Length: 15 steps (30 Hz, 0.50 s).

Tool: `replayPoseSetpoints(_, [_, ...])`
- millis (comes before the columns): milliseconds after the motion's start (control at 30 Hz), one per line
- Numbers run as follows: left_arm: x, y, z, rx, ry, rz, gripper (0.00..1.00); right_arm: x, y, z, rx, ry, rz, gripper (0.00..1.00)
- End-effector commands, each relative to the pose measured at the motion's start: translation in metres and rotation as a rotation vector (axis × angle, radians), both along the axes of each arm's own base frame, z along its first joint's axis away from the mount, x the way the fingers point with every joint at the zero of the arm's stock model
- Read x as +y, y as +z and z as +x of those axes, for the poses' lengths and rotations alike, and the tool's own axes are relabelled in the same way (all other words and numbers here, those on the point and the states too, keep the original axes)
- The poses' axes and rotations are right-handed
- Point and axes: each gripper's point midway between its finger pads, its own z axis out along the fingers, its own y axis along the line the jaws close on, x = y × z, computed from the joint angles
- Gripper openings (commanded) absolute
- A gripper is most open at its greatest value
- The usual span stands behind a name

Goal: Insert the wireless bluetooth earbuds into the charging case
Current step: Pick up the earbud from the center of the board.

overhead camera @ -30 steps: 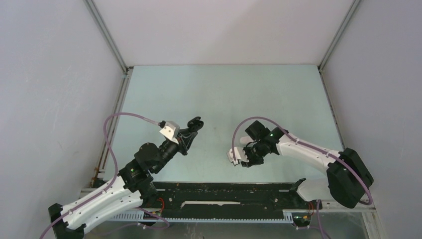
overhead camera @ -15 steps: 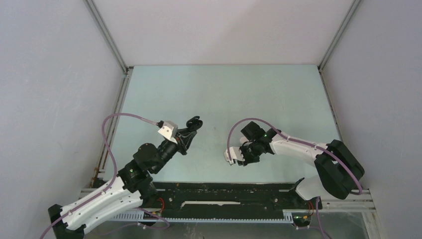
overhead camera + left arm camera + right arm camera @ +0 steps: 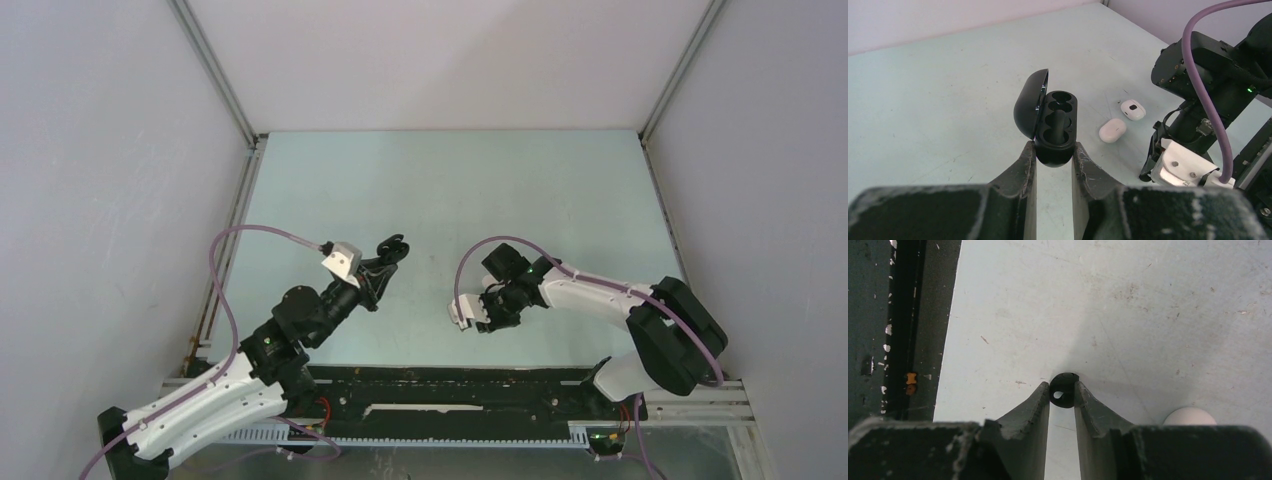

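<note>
My left gripper (image 3: 1053, 150) is shut on the lower end of a black charging case (image 3: 1055, 125). The case is held up with its lid open to the left and its two wells look empty. It also shows in the top view (image 3: 392, 245). My right gripper (image 3: 1063, 390) is part open around a small black earbud (image 3: 1064, 386), right at the table surface near the front edge. In the top view the right gripper (image 3: 488, 312) points down and hides the bud. Two small white rounded pieces (image 3: 1112, 130) (image 3: 1133, 110) lie on the table between the arms; I cannot tell whether they are buds or cases.
The black front rail (image 3: 903, 330) runs just left of my right gripper. A white rounded piece (image 3: 1189, 416) lies close to the right of its fingers. White walls enclose the pale table (image 3: 450, 190) on three sides.
My right gripper has shifted a little to the left along the front of the table. The left arm and the case have not moved.
</note>
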Motion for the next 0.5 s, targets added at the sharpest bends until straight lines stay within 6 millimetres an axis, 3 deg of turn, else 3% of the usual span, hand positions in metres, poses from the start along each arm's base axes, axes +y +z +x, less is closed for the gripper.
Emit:
replayPoseSetpoints(0, [-0.001, 0.022, 0.001, -0.025, -0.001, -0.064, 0.03, -0.009, -0.014, -0.009, 0.044, -0.019, -0.066, 0.27])
replayPoseSetpoints(167, [-0.002, 0.022, 0.0, -0.025, -0.004, -0.063, 0.04, -0.006, -0.006, 0.005, -0.019, -0.041, -0.038, 0.26])
replayPoseSetpoints(300, [-0.003, 0.021, 0.0, -0.022, -0.012, -0.061, 0.04, -0.01, -0.004, 0.0, -0.014, -0.018, -0.05, 0.27])
replayPoseSetpoints(467, [-0.004, 0.02, 0.0, -0.018, -0.012, -0.061, 0.04, -0.007, 0.004, 0.01, -0.039, -0.065, -0.015, 0.22])
